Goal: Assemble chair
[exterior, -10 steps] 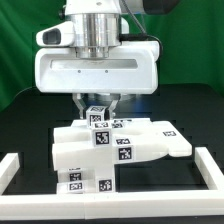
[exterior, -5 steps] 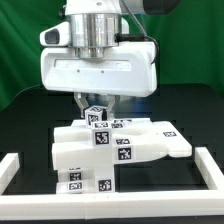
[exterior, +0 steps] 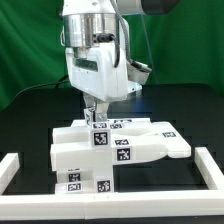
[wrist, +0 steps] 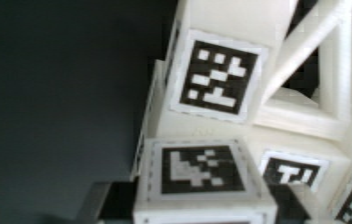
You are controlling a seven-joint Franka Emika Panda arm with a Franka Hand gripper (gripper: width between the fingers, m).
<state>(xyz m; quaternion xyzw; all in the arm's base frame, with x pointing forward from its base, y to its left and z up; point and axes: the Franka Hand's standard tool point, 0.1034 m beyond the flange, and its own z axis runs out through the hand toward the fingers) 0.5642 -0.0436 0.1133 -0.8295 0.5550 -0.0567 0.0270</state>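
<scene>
Black tabletop, green curtain behind, tool over white chair, grip seemingly closed, unclear.

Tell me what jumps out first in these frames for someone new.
The big white robot arm fills the upper middle of the exterior view, its gripper down at a small tagged cube on the rear edge of the chair parts. Those white tagged chair parts lie clustered mid-table on the black surface, with white border rails around them. The wrist view shows close-up black-and-white tags on white plastic at right, dark tabletop at left.
</scene>
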